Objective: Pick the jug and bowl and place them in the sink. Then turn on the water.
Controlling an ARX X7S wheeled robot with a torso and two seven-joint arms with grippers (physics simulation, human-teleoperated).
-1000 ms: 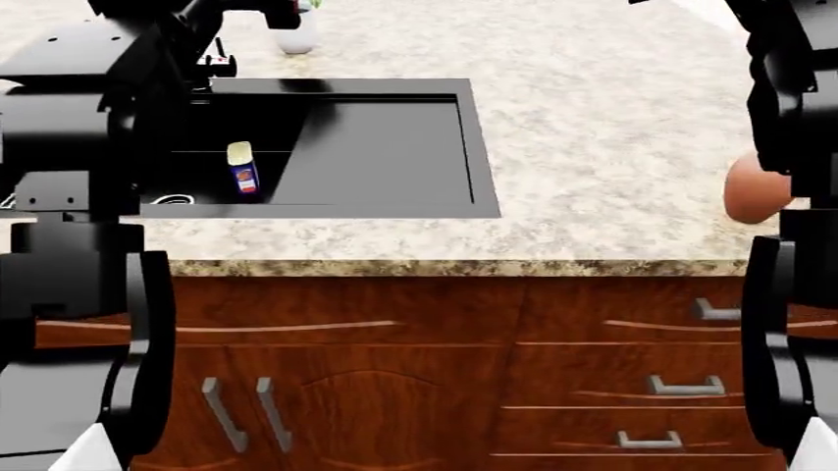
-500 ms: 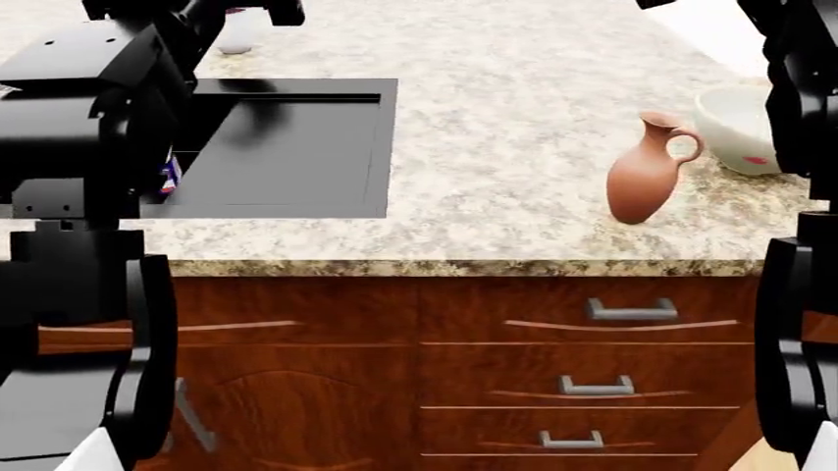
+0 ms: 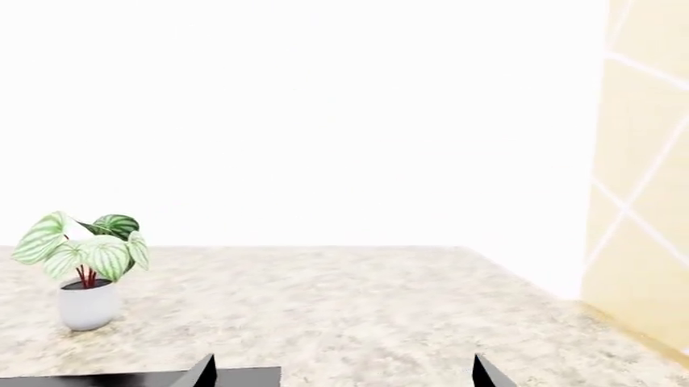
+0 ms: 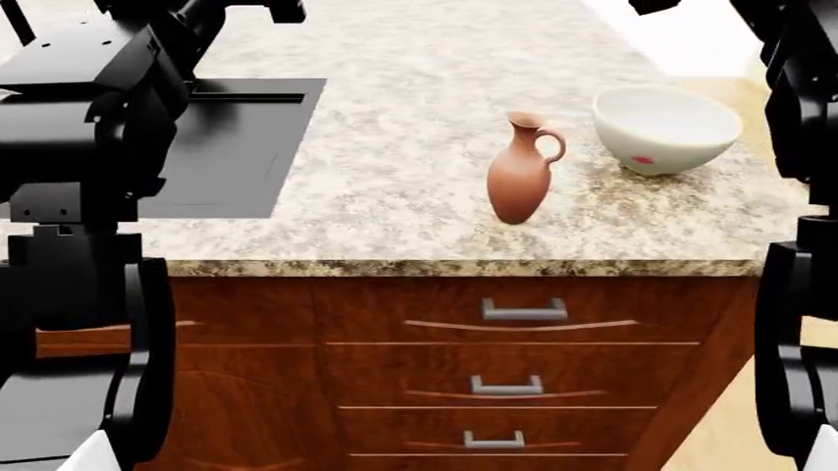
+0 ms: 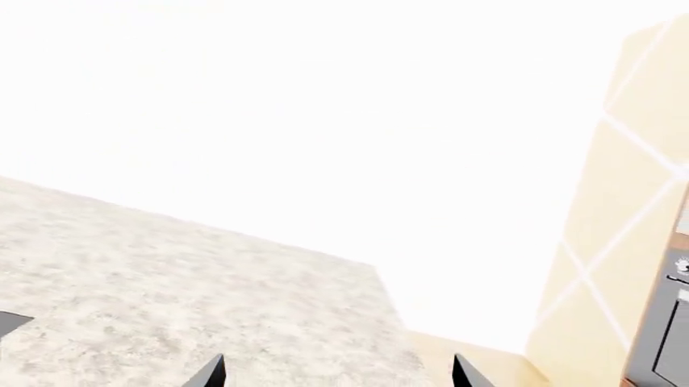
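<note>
The terracotta jug (image 4: 521, 177) stands upright on the speckled counter, handle toward the cream bowl (image 4: 665, 128), which sits just behind it to the right. Only the flat black drainboard end of the sink (image 4: 230, 147) shows at the left of the head view; its basin and faucet are out of view. A black sliver of the sink (image 3: 129, 377) also lies beside the left gripper (image 3: 342, 376). That gripper is open, held over bare counter with nothing between its fingers. The right gripper (image 5: 338, 376) is open too, over bare counter, far above the jug and bowl.
A white plant pot (image 3: 86, 305) with green leaves stands on the counter behind the sink. The counter ends at its right edge (image 4: 775, 221) just past the bowl. Wooden drawers (image 4: 524, 343) run below the front edge. My black arms (image 4: 78, 118) frame both sides.
The head view has swung to the right: the jug and bowl slid leftward into full view. The sink basin and the blue-and-white canister passed out at the left.
</note>
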